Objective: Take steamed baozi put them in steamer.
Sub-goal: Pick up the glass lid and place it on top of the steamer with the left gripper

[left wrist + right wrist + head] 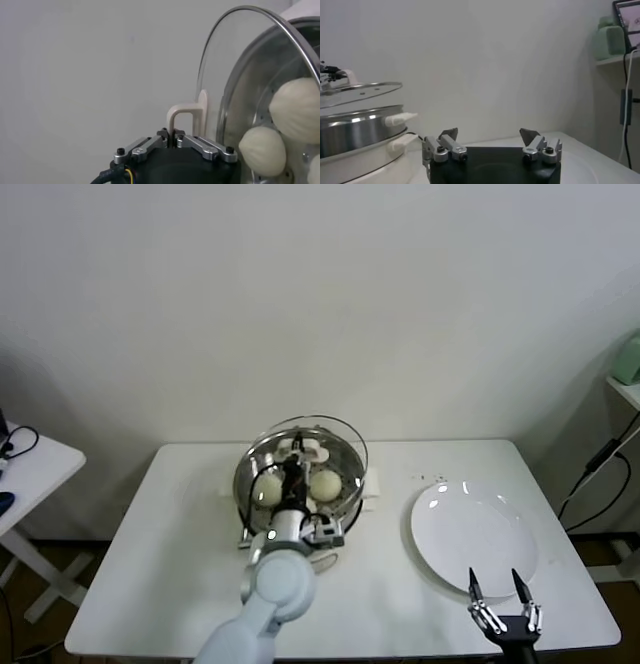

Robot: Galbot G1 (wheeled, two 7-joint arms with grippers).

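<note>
The steamer (245,484), a shiny steel pot on a white base, stands mid-table; it also shows in the right wrist view (355,132). Cream-white baozi lie inside it: one (268,489) on the left, one (324,483) on the right, and others behind; the left wrist view shows one (263,150) beside another (299,110). My left gripper (293,467) is shut on the white handle (182,116) of the round glass lid (235,60) and holds the lid just over the steamer, slightly tilted. My right gripper (497,589) is open and empty at the table's front right.
A flat white plate (474,533) lies empty on the white table (170,554), right of the steamer, just behind my right gripper. A small side table (30,469) stands at the left. A shelf with a green object (628,359) and cables are at the right.
</note>
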